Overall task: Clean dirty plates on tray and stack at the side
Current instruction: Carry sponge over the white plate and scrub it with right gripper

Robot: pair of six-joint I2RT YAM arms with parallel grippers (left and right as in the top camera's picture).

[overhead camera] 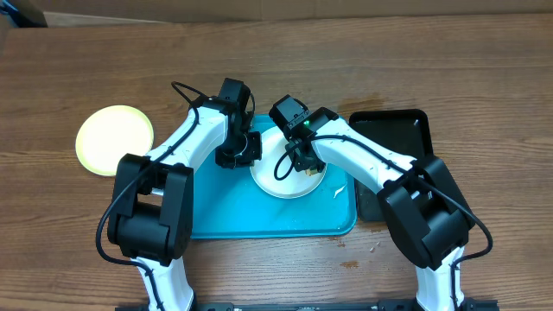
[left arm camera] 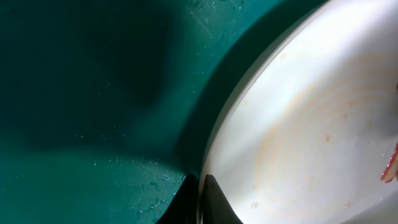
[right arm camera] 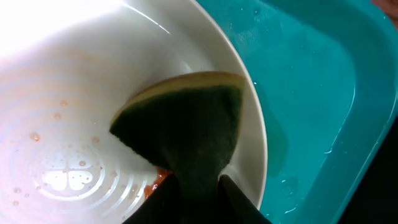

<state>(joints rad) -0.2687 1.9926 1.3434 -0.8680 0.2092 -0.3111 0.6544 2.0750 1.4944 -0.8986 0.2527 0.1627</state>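
Observation:
A white plate (overhead camera: 278, 177) lies on the cyan tray (overhead camera: 226, 218). My left gripper (overhead camera: 248, 154) is shut on the plate's left rim (left arm camera: 219, 155); its fingers (left arm camera: 200, 200) pinch the edge. My right gripper (overhead camera: 304, 164) is part open around a green and yellow sponge (right arm camera: 189, 127) pressed on the white plate (right arm camera: 74, 124), beside an orange smear (right arm camera: 157, 180). A pale yellow-green plate (overhead camera: 114, 139) lies on the table left of the tray. A third plate is not visible.
A black tray (overhead camera: 393, 142) sits on the table right of the cyan tray. Water drops lie on the cyan tray floor (right arm camera: 311, 106). The table's wood surface (overhead camera: 78, 233) surrounds both trays.

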